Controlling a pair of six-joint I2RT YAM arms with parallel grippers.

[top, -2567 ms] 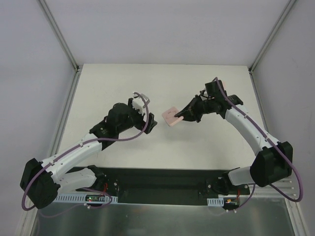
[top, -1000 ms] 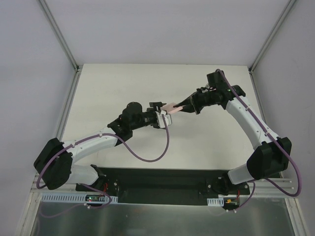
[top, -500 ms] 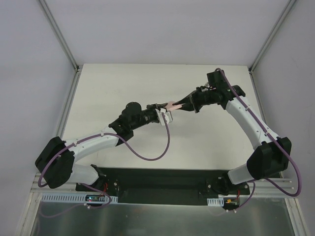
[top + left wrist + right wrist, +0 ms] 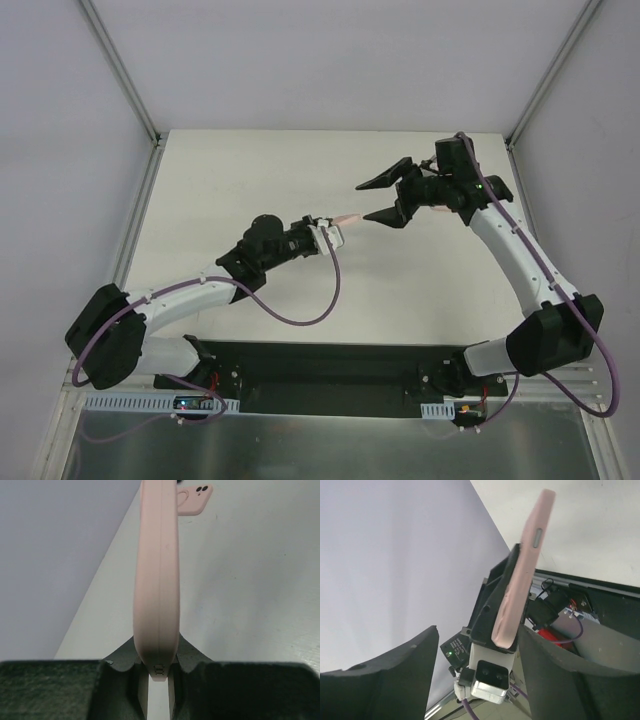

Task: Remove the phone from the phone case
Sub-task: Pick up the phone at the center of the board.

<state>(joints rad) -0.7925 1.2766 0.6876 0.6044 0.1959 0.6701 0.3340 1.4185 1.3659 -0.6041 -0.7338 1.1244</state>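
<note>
**Left pincer [image 4: 328, 230] grips the phone case [image 4: 345, 217], right pincer [image 4: 363, 201] spread wide**

Nearest you, your left pincer is clamped tight on one end of the pink phone case, holding it edge-on in the air above the white table [image 4: 250, 170]. The case reaches away from that arm toward the right one. Just beyond its free end your right pincer stands with jaws spread wide, gripping nothing; from its wrist camera the case shows in the gap between the two fingers [image 4: 385, 680]
</note>
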